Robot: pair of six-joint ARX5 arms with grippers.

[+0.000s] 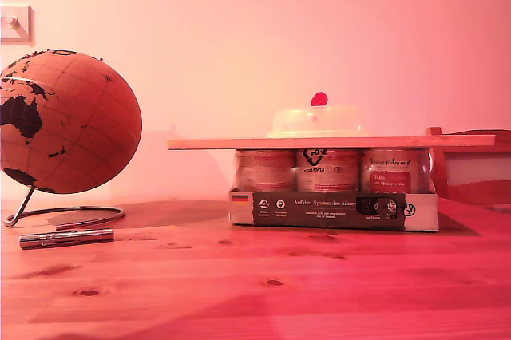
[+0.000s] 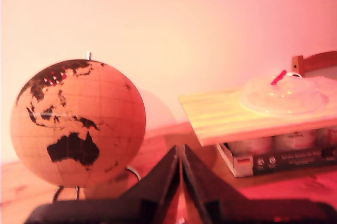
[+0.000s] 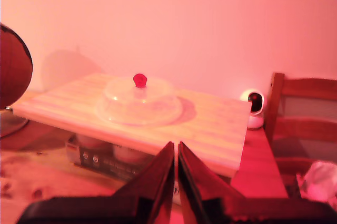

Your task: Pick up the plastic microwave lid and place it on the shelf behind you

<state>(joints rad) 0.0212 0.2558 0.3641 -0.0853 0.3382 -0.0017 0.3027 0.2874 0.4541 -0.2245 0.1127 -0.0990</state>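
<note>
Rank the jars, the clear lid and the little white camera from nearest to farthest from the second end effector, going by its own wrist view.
From my second gripper:
1. Jars, under the shelf, just beyond the fingertips.
2. Plastic microwave lid, resting on the shelf.
3. White camera, beyond the shelf's far edge, near the wall.

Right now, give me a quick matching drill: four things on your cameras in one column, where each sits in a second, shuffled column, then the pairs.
Things:
1. plastic microwave lid
2. shelf
3. globe
4. small silver cylinder

Places:
A. lying on the table in front of the globe's stand
B. resting across three jars
C. on top of the plank
D. on a wire stand, at the exterior view's left

Pairs: 1-C, 2-B, 3-D, 4-A
</note>
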